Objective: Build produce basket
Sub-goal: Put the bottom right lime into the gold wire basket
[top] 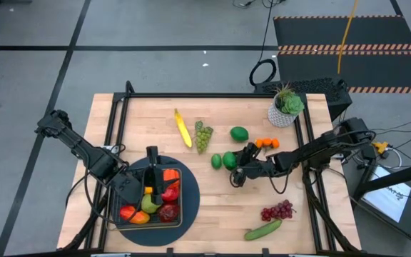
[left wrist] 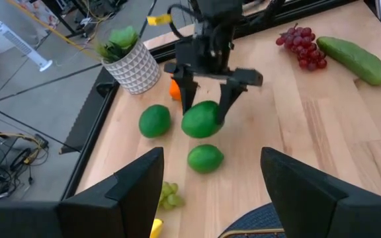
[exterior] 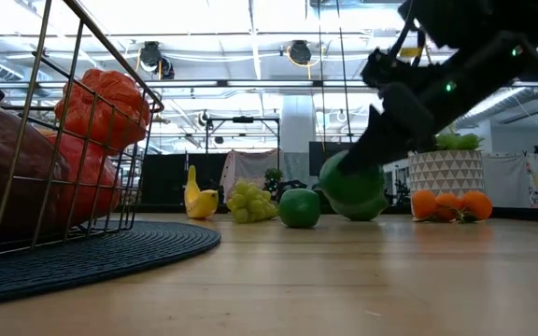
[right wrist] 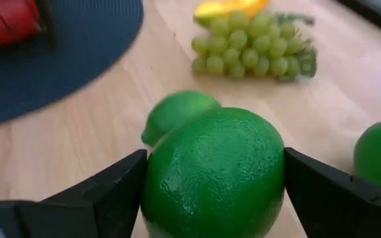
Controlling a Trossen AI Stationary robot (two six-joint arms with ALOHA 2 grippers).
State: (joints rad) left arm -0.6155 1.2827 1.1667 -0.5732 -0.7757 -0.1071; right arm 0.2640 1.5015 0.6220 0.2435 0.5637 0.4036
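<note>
The wire basket [top: 150,198] stands on a round dark mat and holds red apples, an orange pepper and a pear. My left gripper [top: 152,158] hovers open above the basket's far edge, nothing between its fingers [left wrist: 131,188]. At mid-table my right gripper [top: 232,164] is shut on a green lime [right wrist: 213,175]. A second lime [top: 216,161] lies right beside the held one, toward the basket. A third lime [top: 240,133], oranges [top: 266,143], green grapes [top: 203,135] and a banana [top: 183,128] lie farther back. My right gripper pinches the lime between its two fingers, one on each rounded side [right wrist: 152,182]. The fingers [left wrist: 229,102] come from the table's right, slanting downward. The lime sits at or just above the tabletop [exterior: 353,191]; I cannot tell whether it is lifted clear.
Purple grapes [top: 277,210] and a cucumber [top: 262,230] lie near the front right. A potted plant [top: 285,107] stands at the far right corner. Bare wood stretches between the mat [top: 191,193] and the limes.
</note>
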